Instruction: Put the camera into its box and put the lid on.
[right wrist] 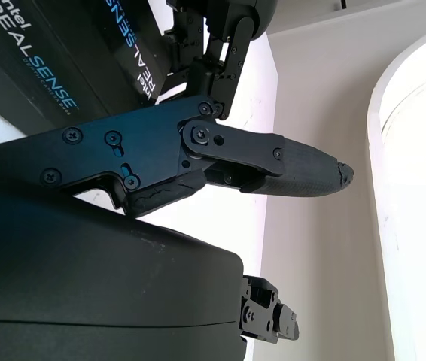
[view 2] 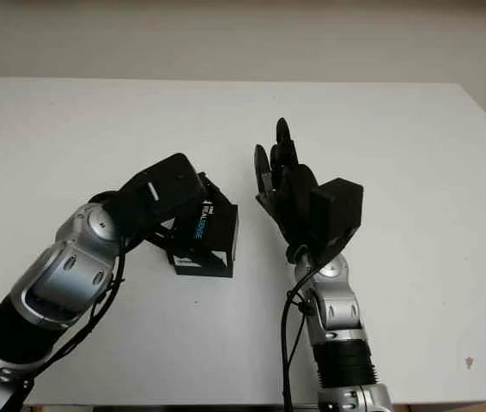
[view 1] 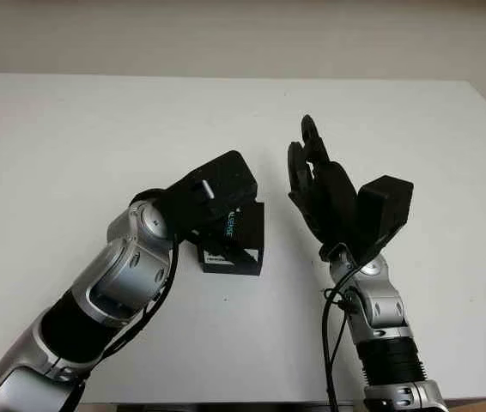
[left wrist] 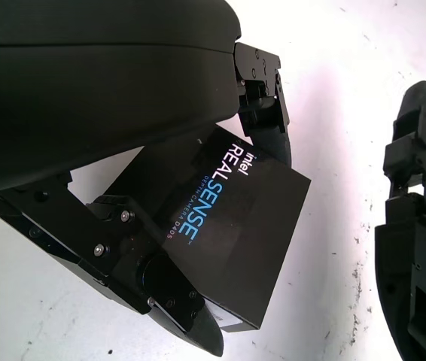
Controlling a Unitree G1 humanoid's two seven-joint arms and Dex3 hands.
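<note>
Box [view 1: 236, 238]: a black rectangular carton with sharp edges and smooth matte faces, standing on the white bench [view 1: 71, 146] near its middle. White and blue lettering on one face reads "intel REALSENSE" (clearest in the left wrist view [left wrist: 228, 226]), and a small white label sits low on the side facing the robot.

Lid: I cannot tell whether a separate lid is on the box; from the head cameras its top is hidden under the left hand.

Left hand [view 1: 213, 193]: a black hard-shelled hand on a silver-and-black arm, lying over the top of the box. In the left wrist view its jointed fingers [left wrist: 168, 301] close against the box from opposite sides, so it has the box in its grasp.

Right hand [view 1: 320, 184]: black, made of screwed plates with rounded, rubbery-looking fingertips [right wrist: 311, 171]. It is raised just beside the box on the robot's right, apart from it, open and holding nothing, fingers pointing away from the robot.

Bench: flat, white, smooth surface (faint specks show close up), meeting a pale wall at its far edge.
</note>
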